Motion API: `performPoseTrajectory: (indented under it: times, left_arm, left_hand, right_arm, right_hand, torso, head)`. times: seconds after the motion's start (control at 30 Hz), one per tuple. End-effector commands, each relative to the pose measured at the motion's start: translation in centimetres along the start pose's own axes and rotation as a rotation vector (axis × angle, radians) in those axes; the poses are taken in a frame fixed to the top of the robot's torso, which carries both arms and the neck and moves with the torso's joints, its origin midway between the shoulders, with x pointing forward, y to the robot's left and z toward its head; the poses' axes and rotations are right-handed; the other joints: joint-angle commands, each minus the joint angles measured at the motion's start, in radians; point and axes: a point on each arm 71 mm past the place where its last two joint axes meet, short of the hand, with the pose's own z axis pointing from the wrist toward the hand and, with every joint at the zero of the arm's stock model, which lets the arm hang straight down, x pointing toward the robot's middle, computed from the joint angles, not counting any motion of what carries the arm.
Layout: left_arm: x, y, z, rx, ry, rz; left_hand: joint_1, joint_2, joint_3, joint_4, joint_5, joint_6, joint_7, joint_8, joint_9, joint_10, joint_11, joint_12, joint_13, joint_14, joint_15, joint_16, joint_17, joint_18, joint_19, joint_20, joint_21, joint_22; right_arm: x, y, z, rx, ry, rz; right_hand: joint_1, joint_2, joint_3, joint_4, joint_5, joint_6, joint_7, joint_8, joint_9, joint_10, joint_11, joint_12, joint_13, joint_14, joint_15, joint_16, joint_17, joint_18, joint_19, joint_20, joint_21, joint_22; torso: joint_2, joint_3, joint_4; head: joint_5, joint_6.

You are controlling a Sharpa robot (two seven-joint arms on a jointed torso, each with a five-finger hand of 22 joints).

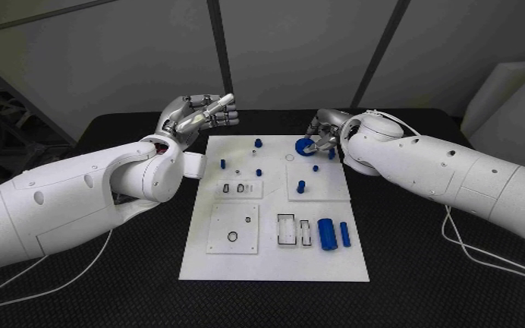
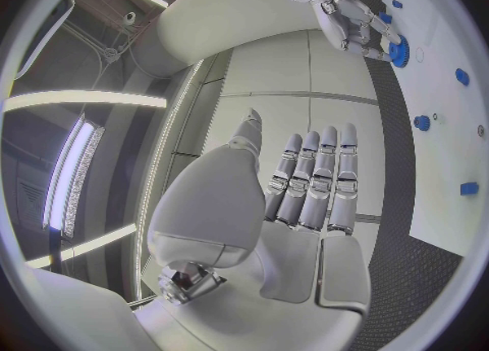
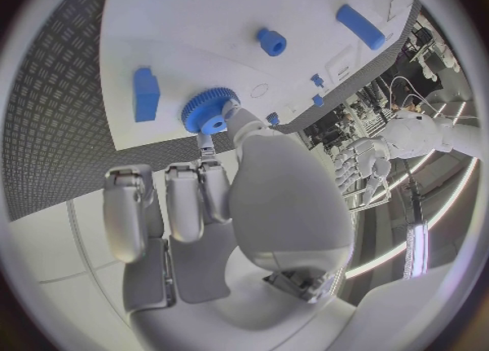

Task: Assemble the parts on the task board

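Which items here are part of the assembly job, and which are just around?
Job:
- task board
- blue gear, pinched by the right hand
- two blue cylinders near the board's front edge
- small blue pegs standing on the board
- left hand, raised off the table, holding nothing

Just around:
- black table
- white cable on the table by the right arm

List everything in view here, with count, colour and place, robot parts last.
table: one, black, under everything.
task board: one, white, mid-table.
gear: one, blue, far right part of the board, at the right hand's fingertips.
cylinders: two, blue, lying side by side near the board's near right.
small parts: several, blue, standing across the board's far half; exact count unclear.
left hand: silver, raised off the board's far left corner, holding nothing.
right hand: silver, touching the gear.
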Motion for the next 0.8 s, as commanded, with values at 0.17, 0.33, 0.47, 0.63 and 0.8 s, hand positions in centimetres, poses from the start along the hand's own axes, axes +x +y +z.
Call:
performPoseTrajectory:
  times: [0.17,0.33,0.47,0.63,0.8]
  left_arm:
    - [0.1,-0.1,0.0,0.006,0.011,-0.005]
    - [0.1,-0.1,0.0,0.006,0.011,-0.005]
    - [0.1,-0.1,0.0,0.006,0.010,-0.005]
    - [0.1,-0.1,0.0,0.006,0.011,-0.005]
    - [0.2,-0.1,0.1,0.006,0.013,-0.007]
  left_hand:
    - [-0.006,0.007,0.002,-0.006,0.003,-0.007,0.014,-0.006,-0.001,0.000,0.007,-0.004,-0.001,0.000,0.005,-0.007,-0.001,-0.015,0.003,0.003,0.003,-0.002]
    - [-0.006,0.007,0.002,-0.006,0.003,-0.007,0.014,-0.006,-0.001,0.000,0.007,-0.004,-0.001,0.000,0.005,-0.007,-0.001,-0.015,0.003,0.003,0.003,-0.002]
    - [-0.006,0.007,0.002,-0.006,0.003,-0.007,0.014,-0.006,-0.001,0.000,0.007,-0.004,-0.001,0.000,0.005,-0.007,-0.001,-0.015,0.003,0.003,0.003,-0.002]
    - [-0.006,0.007,0.002,-0.006,0.003,-0.007,0.014,-0.006,-0.001,0.000,0.007,-0.004,-0.001,0.000,0.005,-0.007,-0.001,-0.015,0.003,0.003,0.003,-0.002]
    - [-0.006,0.007,0.002,-0.006,0.003,-0.007,0.014,-0.006,-0.001,0.000,0.007,-0.004,-0.001,0.000,0.005,-0.007,-0.001,-0.015,0.003,0.003,0.003,-0.002]
  right_arm:
    - [-0.8,0.3,-0.5,-0.034,-0.094,-0.025]
    - [-1.3,1.5,-1.1,-0.095,-0.173,-0.025]
    - [-1.4,3.0,-1.7,-0.149,-0.212,-0.029]
    - [-1.2,5.2,-1.9,-0.202,-0.229,-0.045]
    - [-0.7,7.7,-1.4,-0.243,-0.242,-0.066]
  right_hand:
    - [0.004,0.032,0.023,-0.033,0.066,0.050,-0.015,0.015,0.021,0.023,-0.017,0.026,0.121,0.058,-0.014,0.004,0.014,-0.015,0.102,-0.012,0.003,0.263]
    - [-0.004,0.034,0.026,-0.038,0.070,0.062,-0.019,0.016,0.026,0.031,-0.020,0.038,0.134,0.059,-0.017,0.006,0.019,-0.015,0.102,-0.014,0.003,0.263]
    - [-0.007,0.034,0.027,-0.040,0.071,0.066,-0.021,0.016,0.028,0.034,-0.021,0.042,0.137,0.059,-0.018,0.007,0.021,-0.015,0.102,-0.015,0.003,0.263]
    - [-0.010,0.034,0.027,-0.041,0.071,0.067,-0.021,0.015,0.029,0.034,-0.022,0.042,0.137,0.059,-0.018,0.007,0.021,-0.015,0.102,-0.016,0.003,0.263]
    - [-0.012,0.033,0.027,-0.041,0.071,0.067,-0.021,0.014,0.029,0.034,-0.022,0.042,0.137,0.059,-0.019,0.007,0.022,-0.015,0.102,-0.016,0.003,0.263]
  torso:
    - [0.000,0.0007,-0.0001]
    - [-0.001,0.0003,0.0002]
    - [-0.001,-0.0001,0.0008]
    - [0.000,-0.0001,0.0009]
    - [0.001,-0.0008,0.0022]
  head:
    - [0.001,0.002]
    - [0.001,0.003]
    - [0.002,0.006]
    - [0.004,0.009]
    - [0.006,0.008]
